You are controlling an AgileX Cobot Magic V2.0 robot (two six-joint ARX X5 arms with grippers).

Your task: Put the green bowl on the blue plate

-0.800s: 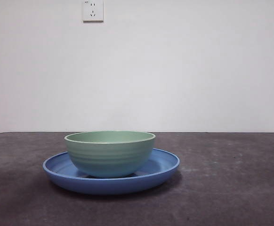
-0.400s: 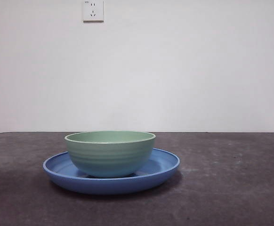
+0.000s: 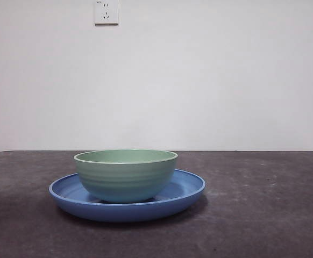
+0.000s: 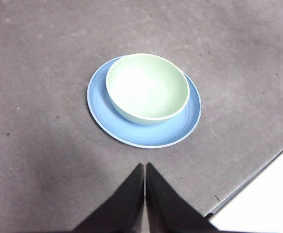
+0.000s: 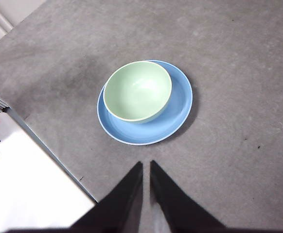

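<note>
Fingers (image 4: 144,167) above glossy ridged green bowl (image 3: 125,174)

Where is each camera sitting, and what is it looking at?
Front view: low, at table height, looking level across at the bowl on the plate; no robot part shows.
Left wrist view: on the left arm, looking down at the bowl and plate; the left pincer shows, shut and away from them.
Right wrist view: on the right arm, looking down; the right pincer shows, nearly shut, also away from them.
All three views share the bowl sitting in the plate on the grey table.
</note>
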